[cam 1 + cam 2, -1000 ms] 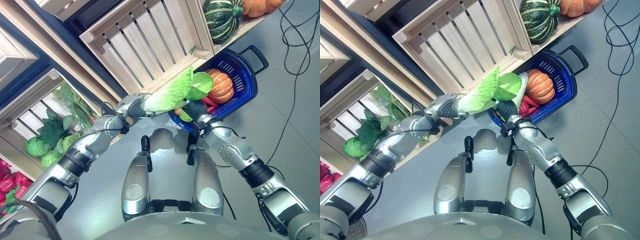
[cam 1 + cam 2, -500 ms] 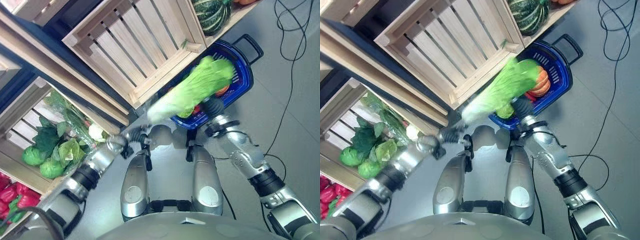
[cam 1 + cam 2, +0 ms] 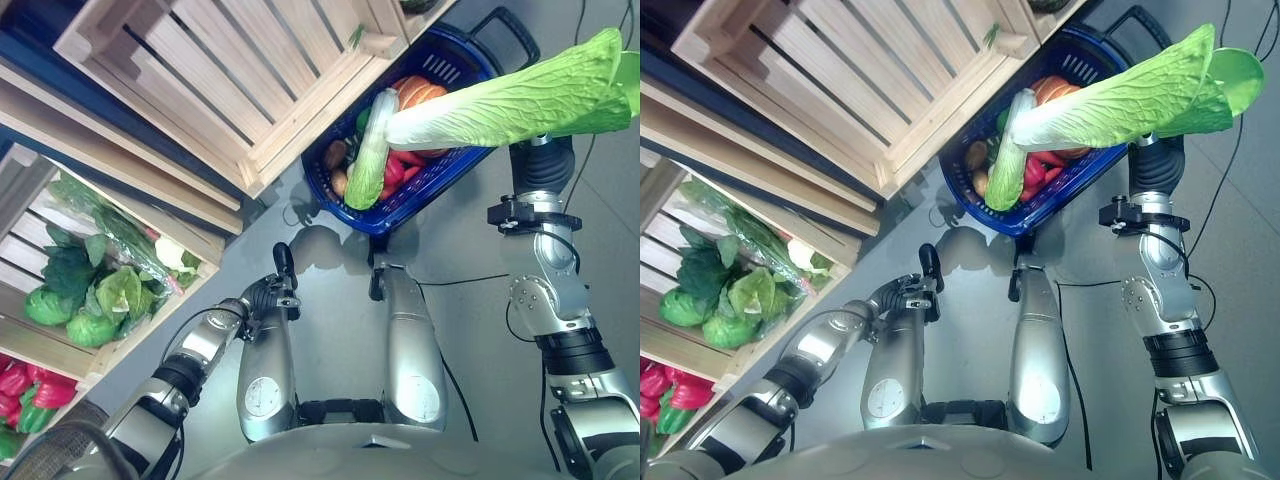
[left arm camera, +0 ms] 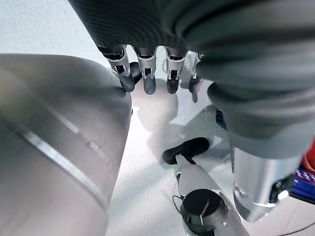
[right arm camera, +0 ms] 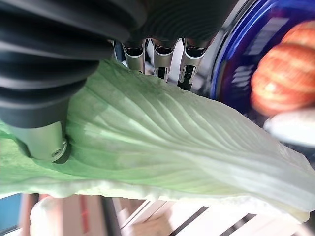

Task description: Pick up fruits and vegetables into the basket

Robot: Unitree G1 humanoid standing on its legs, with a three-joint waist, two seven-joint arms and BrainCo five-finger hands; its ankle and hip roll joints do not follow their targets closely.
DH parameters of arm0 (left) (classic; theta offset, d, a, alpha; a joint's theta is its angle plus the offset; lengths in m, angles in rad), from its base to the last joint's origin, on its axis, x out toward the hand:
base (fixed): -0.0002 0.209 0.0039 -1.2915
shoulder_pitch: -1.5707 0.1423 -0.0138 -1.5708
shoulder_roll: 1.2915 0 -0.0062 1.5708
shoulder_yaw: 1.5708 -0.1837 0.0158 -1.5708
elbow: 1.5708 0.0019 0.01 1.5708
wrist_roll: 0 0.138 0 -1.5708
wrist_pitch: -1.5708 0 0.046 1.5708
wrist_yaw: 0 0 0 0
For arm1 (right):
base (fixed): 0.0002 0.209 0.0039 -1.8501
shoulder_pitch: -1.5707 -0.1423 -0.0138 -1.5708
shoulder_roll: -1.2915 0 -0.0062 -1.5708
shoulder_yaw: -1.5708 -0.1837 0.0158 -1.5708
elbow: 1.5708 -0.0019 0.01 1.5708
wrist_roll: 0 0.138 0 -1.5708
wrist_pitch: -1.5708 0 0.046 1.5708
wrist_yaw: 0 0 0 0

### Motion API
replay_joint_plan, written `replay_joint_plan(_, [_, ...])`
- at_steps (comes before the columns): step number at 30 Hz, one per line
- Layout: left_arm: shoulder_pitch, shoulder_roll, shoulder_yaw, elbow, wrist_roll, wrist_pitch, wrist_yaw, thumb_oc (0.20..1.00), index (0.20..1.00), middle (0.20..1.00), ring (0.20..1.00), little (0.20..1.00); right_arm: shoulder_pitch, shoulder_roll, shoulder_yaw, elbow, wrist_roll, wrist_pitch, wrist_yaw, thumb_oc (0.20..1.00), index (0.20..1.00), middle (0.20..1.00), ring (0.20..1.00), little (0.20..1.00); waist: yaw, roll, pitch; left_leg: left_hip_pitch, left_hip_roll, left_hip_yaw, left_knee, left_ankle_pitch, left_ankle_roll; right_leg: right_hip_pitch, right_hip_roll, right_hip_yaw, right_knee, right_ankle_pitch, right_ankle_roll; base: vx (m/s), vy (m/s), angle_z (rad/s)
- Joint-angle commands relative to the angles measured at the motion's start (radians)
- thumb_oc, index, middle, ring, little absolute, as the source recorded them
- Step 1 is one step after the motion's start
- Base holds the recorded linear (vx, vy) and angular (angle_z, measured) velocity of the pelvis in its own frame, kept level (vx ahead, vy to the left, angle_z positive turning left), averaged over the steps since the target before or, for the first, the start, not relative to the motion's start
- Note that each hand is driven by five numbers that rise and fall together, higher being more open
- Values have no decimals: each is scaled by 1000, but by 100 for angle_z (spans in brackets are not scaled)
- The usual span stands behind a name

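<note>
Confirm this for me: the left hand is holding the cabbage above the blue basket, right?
No, the right hand holds the cabbage above the blue basket, as its own wrist view shows. The left hand hangs low with nothing in it.

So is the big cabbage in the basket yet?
Not yet. The right hand holds the cabbage above the blue basket.

Grey floor beside wooden produce shelving.
A smooth grey floor [image 3: 480,260] reflects soft light. Pale slatted wooden crates [image 3: 210,80] sit on a wooden shelving unit [image 3: 120,150] with dark blue framing; a lower crate [image 3: 30,200] stands to its left.
</note>
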Motion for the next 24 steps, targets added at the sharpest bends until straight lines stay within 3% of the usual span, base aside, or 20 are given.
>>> replay_joint_plan(1, [198,-29,-87,70,18,64,-35,1000,1000,1000,1000,1000,-39,-44,-73,-31,-94,-44,-50,200,200,200,200,200,9,-10,-17,-98,-26,46,21,-27,64,-28,6,-45,170,-190,50,4,-9,10])
replay_joint_plan(6, [187,-7,-116,31,5,65,-24,1000,1000,1000,1000,1000,-165,-103,-45,169,-155,53,-104,200,200,200,200,200,45,27,-17,-174,-39,31,37,-16,64,-109,-14,-52,209,-193,46,2,-8,7])
replay_joint_plan(9, [171,6,-136,12,5,35,-12,1000,1000,1000,1000,1000,-261,-139,-10,287,-162,100,-114,200,200,200,200,200,68,53,-17,-215,-46,21,43,-8,65,-153,-23,-55,228,-194,43,3,2,13])
replay_joint_plan(11, [168,19,-154,-10,-7,1,5,1000,1000,1000,1000,1000,-317,-154,18,361,-185,127,-109,200,200,200,200,200,85,70,-17,-233,-52,14,43,-3,65,-177,-29,-57,242,-198,41,12,23,12])
replay_joint_plan(12, [162,30,-170,-39,-42,-41,33,1000,1000,1000,1000,1000,-396,-172,53,448,-198,171,-98,200,200,200,200,200,105,93,-17,-256,-59,8,43,2,66,-206,-36,-59,256,-203,38,5,40,11])
replay_joint_plan(14, [160,33,-171,-50,-63,-64,56,1000,1000,1000,1000,1000,-425,-177,69,478,-199,190,-96,200,200,200,200,200,111,102,-17,-267,-62,6,44,4,66,-219,-39,-59,263,-206,37,4,35,8])
replay_joint_plan(18, [159,64,-144,-137,-194,-213,134,1000,1000,1000,1000,1000,-536,-191,128,654,-154,328,-61,200,200,200,200,200,156,148,-17,-311,-81,-11,48,13,71,-274,-50,-58,301,-221,25,-1,23,16])
replay_joint_plan(24, [177,88,-34,-276,-342,-262,125,1000,1000,1000,1000,1000,-598,-176,144,898,17,414,22,200,200,200,200,200,217,185,-17,-348,-108,-39,61,12,88,-315,-68,-73,336,-233,12,-4,-41,14])
